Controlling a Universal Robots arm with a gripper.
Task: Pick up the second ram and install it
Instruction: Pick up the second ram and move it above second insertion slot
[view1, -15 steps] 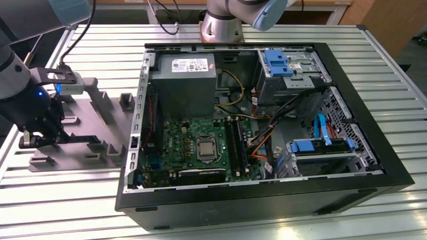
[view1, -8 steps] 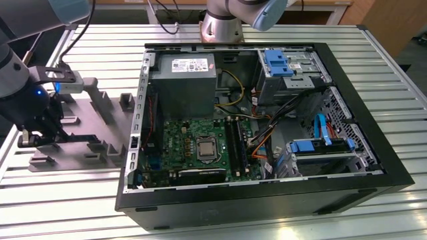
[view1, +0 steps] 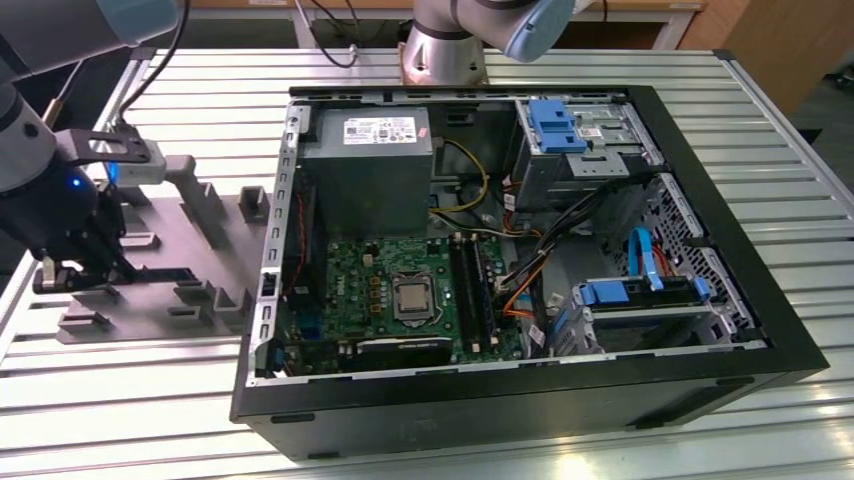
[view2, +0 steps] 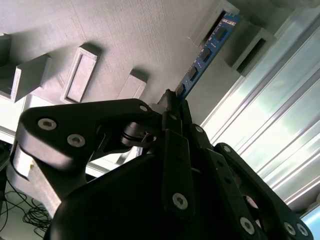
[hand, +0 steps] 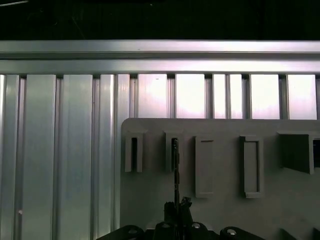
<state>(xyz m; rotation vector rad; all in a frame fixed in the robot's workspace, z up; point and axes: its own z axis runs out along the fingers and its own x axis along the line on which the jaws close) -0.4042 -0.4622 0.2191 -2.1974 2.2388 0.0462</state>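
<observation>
Pincer (view2: 173, 100) pinches the second ram (view2: 206, 52), its tip at a grey holder (view1: 144, 215) slot, nine o'clock from the computer case (view1: 534, 400).

Cannot see near end of ram (view2: 205, 56), buried in gripper (view2: 172, 101). Cannot tell either face, seen edge-on in first wrist view.
</observation>
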